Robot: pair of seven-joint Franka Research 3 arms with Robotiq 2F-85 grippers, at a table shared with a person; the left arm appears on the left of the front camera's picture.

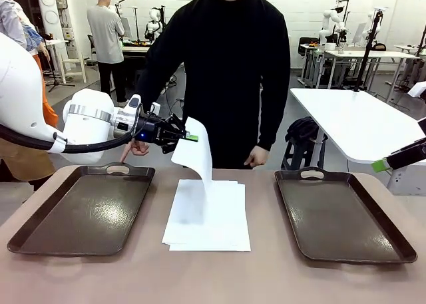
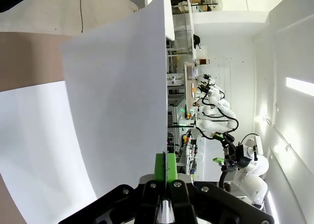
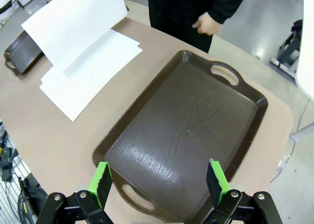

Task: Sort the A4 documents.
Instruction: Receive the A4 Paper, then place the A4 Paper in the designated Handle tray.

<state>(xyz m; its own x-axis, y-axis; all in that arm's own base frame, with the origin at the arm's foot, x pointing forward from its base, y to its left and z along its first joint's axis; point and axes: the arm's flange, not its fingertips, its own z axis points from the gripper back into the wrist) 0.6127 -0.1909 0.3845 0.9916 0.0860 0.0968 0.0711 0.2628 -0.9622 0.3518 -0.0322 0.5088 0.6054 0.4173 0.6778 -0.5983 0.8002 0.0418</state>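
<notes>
The left jaws are clamped on the edge of one A4 sheet (image 1: 194, 151), which curls down from them over the stack of A4 documents (image 1: 210, 221) on the worktop (image 1: 213, 277). The left wrist view shows the green pads (image 2: 162, 167) pinching the paper, which blocks much of what lies ahead. The right jaws stand wide, holding nothing, above the right tray (image 3: 186, 131). The left tray (image 1: 80, 211) lies below and to the left of the left jaws. A person's hand (image 1: 256, 159) hangs beyond the stack.

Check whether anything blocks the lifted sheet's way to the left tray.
Nothing visible does. The thin white A4 paper sheet hangs from the shut left tool; the dark brown rectangular tray to its left lies bare. A person's hand sits by that tray's far handle.
</notes>
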